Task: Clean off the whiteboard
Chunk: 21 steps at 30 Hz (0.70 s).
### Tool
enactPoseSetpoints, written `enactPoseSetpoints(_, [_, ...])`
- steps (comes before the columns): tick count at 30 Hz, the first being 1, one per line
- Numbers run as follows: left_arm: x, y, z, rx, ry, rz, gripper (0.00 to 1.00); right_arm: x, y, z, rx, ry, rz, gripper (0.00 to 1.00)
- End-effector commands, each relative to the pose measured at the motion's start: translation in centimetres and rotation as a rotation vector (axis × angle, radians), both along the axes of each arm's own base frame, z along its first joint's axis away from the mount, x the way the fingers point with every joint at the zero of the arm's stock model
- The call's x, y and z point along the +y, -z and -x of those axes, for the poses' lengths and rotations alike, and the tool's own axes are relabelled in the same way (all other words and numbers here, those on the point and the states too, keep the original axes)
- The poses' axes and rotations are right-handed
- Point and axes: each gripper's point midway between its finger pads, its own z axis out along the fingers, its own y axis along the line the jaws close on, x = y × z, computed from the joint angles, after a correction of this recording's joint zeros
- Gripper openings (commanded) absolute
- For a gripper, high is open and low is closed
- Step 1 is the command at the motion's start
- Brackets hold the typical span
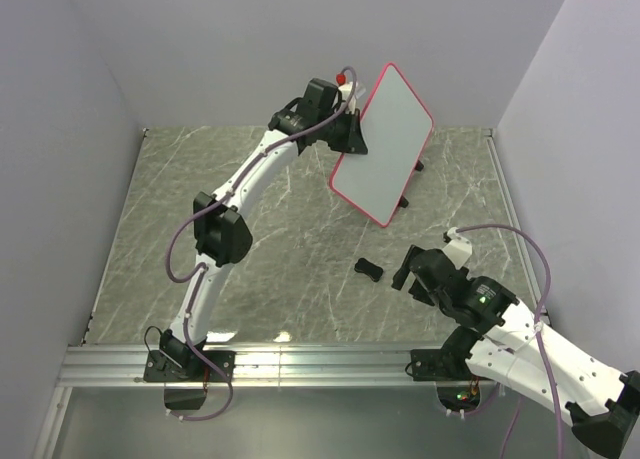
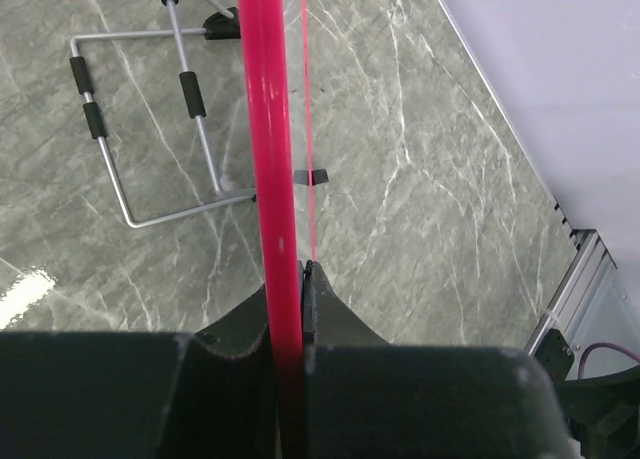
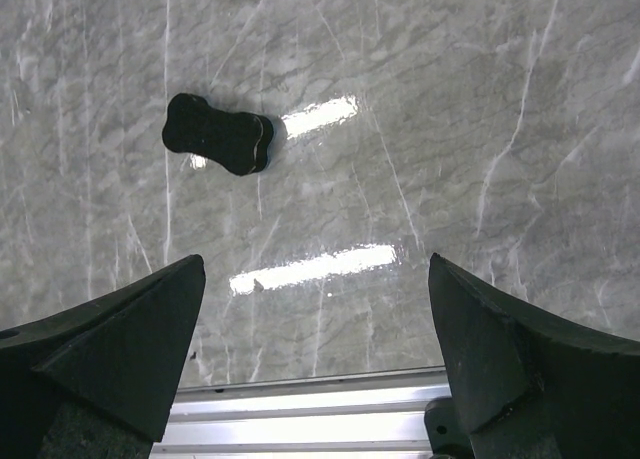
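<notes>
Leaning tilted, the pink-framed whiteboard (image 1: pixel 385 144) looks plain white.

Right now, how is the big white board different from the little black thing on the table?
The whiteboard is much bigger than the black block. The whiteboard is white with a pink-red frame, while the black block is black all over. The whiteboard stands tilted, its edge pinched by the left hand. The black block lies flat on the table, touched by nothing, with the open right hand close by. Both have rounded corners.
</notes>
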Motion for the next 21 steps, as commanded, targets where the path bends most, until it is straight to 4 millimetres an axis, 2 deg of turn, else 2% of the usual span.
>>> enactPoseSetpoints(1, [-1.0,-4.2,-1.1,-0.132,-0.026,0.057,0.02,0.5,-1.6,-0.7,-0.046,-0.022,-0.026,0.99])
enactPoseSetpoints(4, [-0.3,-4.4,-1.8,-0.138,-0.083,0.044,0.12,0.7,-1.7,-0.5,-0.049,-0.043,-0.035,0.99])
enactPoseSetpoints(5, [-0.1,-4.6,-2.0,-0.132,-0.101,0.051,0.27,0.9,-1.7,-0.4,-0.046,-0.053,-0.039,0.99])
enactPoseSetpoints(7, [0.3,-4.7,-2.4,-0.129,-0.132,0.048,0.38,1.0,-1.7,-0.4,-0.043,-0.066,-0.038,0.99])
enactPoseSetpoints(8, [0.5,-5.0,-2.7,-0.127,-0.148,0.061,0.49,1.1,-1.6,-0.3,-0.038,-0.074,-0.039,1.00])
enactPoseSetpoints(11, [0.4,-5.2,-2.8,-0.124,-0.151,0.080,0.63,1.2,-1.5,-0.2,-0.028,-0.093,-0.032,0.99])
enactPoseSetpoints(16, [0.4,-6.0,-3.3,-0.146,-0.167,0.102,0.63,1.6,-1.3,-0.2,-0.020,-0.116,-0.034,0.99])
enactPoseSetpoints(21, [0.8,-7.6,-3.4,-0.195,-0.180,0.110,0.63,1.8,-0.8,-0.2,-0.002,-0.126,-0.021,0.99])
